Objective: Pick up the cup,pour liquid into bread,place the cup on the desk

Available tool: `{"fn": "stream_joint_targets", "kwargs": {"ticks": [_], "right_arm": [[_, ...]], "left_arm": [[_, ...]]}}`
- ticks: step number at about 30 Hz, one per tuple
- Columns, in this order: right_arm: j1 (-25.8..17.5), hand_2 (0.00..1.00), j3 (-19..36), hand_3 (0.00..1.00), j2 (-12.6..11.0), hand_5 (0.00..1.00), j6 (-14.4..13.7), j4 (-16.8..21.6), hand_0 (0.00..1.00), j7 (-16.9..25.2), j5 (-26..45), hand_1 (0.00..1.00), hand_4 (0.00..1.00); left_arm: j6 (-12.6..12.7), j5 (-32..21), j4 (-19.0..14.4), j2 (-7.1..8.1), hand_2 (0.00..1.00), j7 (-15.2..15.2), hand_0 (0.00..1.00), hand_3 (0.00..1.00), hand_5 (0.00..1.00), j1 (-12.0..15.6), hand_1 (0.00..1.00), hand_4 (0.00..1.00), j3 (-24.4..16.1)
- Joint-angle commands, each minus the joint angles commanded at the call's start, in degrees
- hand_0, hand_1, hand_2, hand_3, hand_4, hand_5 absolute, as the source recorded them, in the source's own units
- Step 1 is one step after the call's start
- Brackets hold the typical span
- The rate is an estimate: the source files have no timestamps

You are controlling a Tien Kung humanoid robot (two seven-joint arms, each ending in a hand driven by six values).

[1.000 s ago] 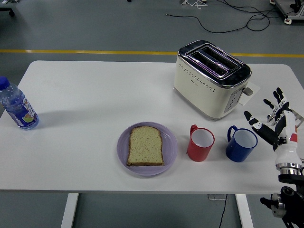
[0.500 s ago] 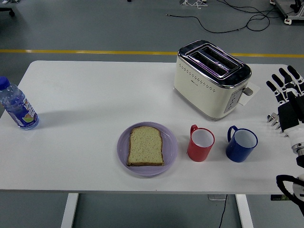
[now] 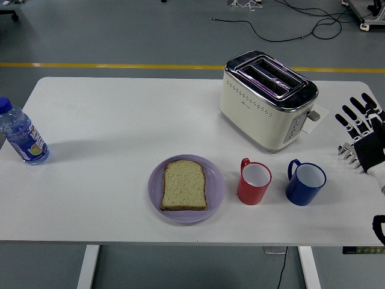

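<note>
The right hand [image 3: 363, 135] hangs over the table's [image 3: 120, 120] right edge with its fingers [image 3: 351, 115] spread wide, holding nothing. The blue cup [image 3: 305, 182] stands upright to the hand's left and a little nearer the front edge, apart from it, handle turned to the left. Just left of that stands the red cup [image 3: 254, 181], also upright. Left again, a slice of bread [image 3: 184, 185] lies flat on a purple plate [image 3: 215, 189]. Behind the cups sits a cream toaster [image 3: 267, 99]. A water bottle [image 3: 21, 133] stands at the far left edge.
</note>
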Motion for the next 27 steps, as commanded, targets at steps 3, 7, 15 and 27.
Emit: {"fn": "stream_joint_targets", "kwargs": {"ticks": [3, 7, 15, 27], "right_arm": [[-0.01, 0.646, 0.36, 0.596, 0.13, 0.121, 0.03, -0.07, 0.646, 0.11, -0.19, 0.598, 0.507], [0.14, 0.646, 0.7, 0.596, 0.26, 0.121, 0.07, -0.05, 0.646, 0.13, -0.71, 0.598, 0.507], [0.29, 0.656, 2.03, 0.597, 0.24, 0.126, 0.34, -0.02, 0.651, -0.31, -1.9, 0.604, 0.518], [0.16, 0.669, 2.25, 0.607, 0.47, 0.139, 0.67, -0.31, 0.655, -0.09, -2.01, 0.614, 0.536]], "left_arm": [[-0.03, -0.12, -0.03, 0.0, 0.672, 0.01, 0.641, 0.515, 0.846, -0.02, 0.657, 0.24, -0.2], [0.0, 0.16, -0.03, 0.0, 0.672, 0.02, 0.641, 0.515, 0.846, -0.2, 0.657, 0.24, -0.41], [-0.01, 0.3, -0.03, 0.0, 0.672, 0.04, 0.64, 0.515, 0.85, -0.68, 0.658, 0.242, -1.19], [-0.01, 0.26, -0.07, 0.04, 0.672, 0.0, 0.64, 0.515, 0.851, -0.6, 0.658, 0.242, -0.89]]}}
